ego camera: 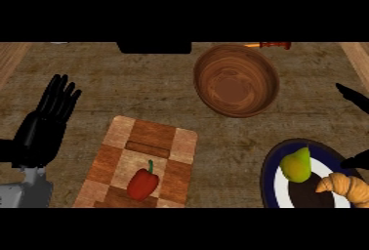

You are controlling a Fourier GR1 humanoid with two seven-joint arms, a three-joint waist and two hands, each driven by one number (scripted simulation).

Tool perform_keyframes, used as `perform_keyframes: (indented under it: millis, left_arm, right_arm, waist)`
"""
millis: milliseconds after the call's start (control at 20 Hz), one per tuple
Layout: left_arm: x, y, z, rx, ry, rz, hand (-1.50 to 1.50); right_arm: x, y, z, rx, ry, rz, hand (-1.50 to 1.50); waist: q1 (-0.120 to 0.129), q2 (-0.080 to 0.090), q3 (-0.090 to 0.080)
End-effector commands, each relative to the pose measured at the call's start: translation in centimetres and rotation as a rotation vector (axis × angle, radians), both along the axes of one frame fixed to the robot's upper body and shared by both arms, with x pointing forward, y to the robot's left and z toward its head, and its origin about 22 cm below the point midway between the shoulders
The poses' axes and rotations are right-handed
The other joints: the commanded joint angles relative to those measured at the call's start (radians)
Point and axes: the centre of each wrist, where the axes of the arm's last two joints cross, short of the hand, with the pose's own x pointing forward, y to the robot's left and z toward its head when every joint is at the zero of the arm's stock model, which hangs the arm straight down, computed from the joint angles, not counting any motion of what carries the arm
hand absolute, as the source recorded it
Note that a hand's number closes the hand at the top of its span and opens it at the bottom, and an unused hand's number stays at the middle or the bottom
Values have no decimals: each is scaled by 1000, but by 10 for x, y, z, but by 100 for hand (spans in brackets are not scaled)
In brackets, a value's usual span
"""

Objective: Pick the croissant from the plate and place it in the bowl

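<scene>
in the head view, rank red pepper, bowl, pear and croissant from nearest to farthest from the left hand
From the left hand:
1. red pepper, on the cutting board beside it
2. bowl, farther back, right of centre
3. pear, on the plate, lower right
4. croissant, at the plate's right edge

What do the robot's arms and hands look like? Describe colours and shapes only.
The left hand is glossy black with long, slim fingers, on a boxy grey forearm. Of the right hand only black, tapered fingers show; its forearm is out of view. No cables or markings visible.
</scene>
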Motion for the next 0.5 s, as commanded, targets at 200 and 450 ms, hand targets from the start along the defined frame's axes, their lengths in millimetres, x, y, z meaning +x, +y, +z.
perform_keyframes:
  millis: [200, 450]
  left_arm:
    - [-1, -3, -1, 6, 7, -45, 0]
    - [15, 0, 10, 8, -23, -28, 0]
  right_arm:
    - [19, 9, 54, -513, 277, 162, -150]
    - [14, 28, 62, -827, 647, 336, -150]
  waist:
    - [37, 3, -4]
    - [39, 10, -7]
